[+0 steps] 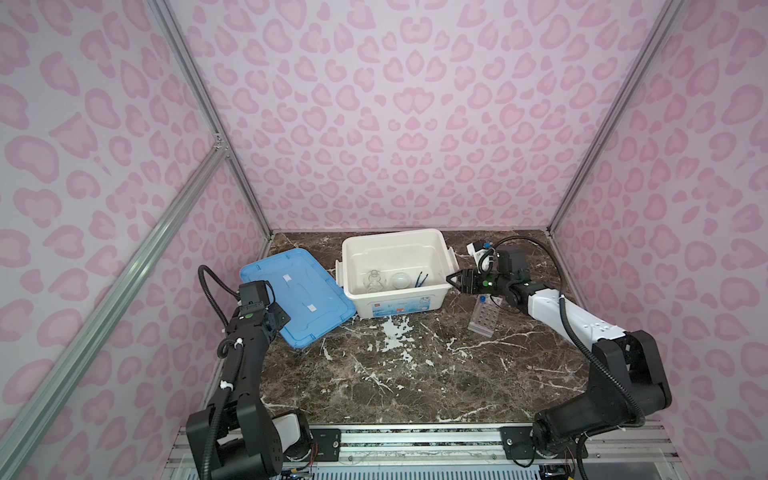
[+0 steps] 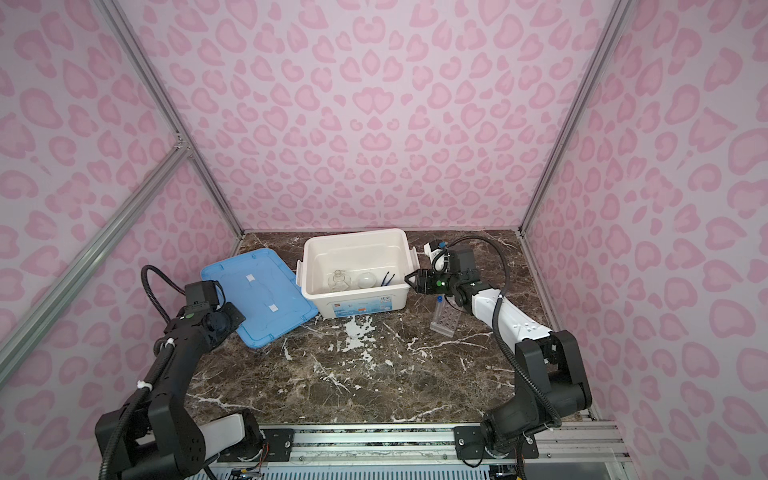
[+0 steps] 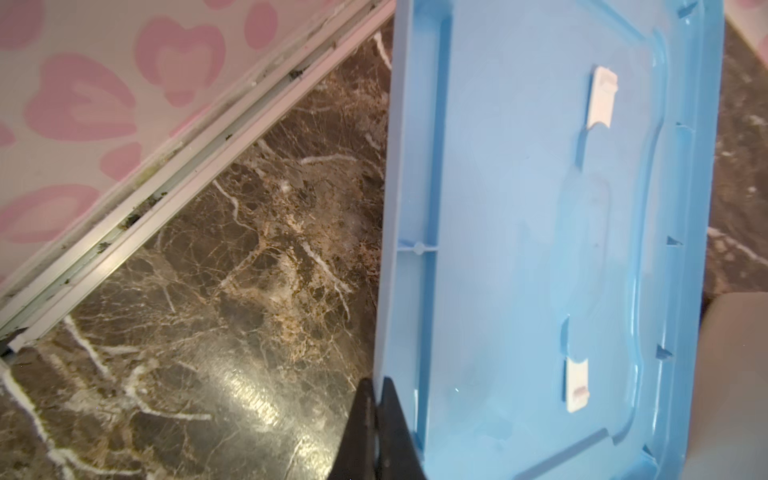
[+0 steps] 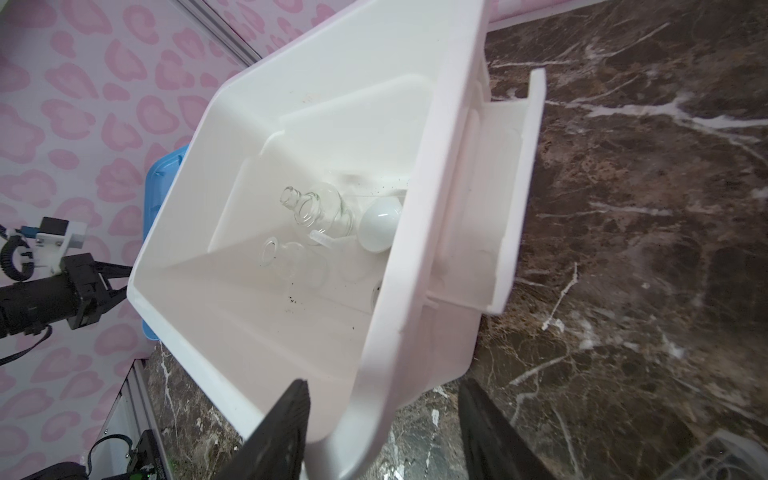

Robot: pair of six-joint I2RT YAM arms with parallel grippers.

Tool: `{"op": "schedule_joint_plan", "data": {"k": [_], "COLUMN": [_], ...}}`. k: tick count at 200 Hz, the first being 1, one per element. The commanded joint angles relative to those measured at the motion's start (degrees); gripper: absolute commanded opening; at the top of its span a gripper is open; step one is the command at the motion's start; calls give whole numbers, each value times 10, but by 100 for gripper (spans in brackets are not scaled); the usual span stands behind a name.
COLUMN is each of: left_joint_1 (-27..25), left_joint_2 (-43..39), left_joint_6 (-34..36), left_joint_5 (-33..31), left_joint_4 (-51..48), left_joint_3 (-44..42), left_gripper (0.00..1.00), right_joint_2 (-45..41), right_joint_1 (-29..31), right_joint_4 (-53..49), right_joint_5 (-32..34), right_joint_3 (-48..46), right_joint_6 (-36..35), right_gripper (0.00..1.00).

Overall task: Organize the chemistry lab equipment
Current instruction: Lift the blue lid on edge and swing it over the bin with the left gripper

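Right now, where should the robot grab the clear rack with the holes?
Probably by the long sides of the clear holed rack, mid-length, coming straight down with the right gripper. It is narrow across, so the jaws can span it, and the blue-capped test tube stands at its far end.

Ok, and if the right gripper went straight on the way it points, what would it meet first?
The rim of the white bin, at its corner. The open right gripper straddles that rim in the right wrist view, so contact looks close, though depth is unclear.
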Motion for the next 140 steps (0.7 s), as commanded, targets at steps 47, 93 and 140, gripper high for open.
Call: {"op": "schedule_joint_plan", "data": {"k": [47,93,140], "left_joint_1": [-4,-4,-5], "left_joint_2": [-80,-88,-120], "left_joint_6": [17,24,25], "left_joint_5": [-60,-88,-94], "left_joint_4": [-69,-86,-97], "left_joint_3": [58,83,119], "left_gripper": [5,4,5], "right_joint_2": [-1,8,9], "right_joint_1": [1,1,1], "right_joint_4": [8,4,4], "right_joint_5": [-3,-6,-5], "right_joint_3": [10,17,16], "right_joint_6": [7,6,6], "right_gripper": [59,59,59]}}
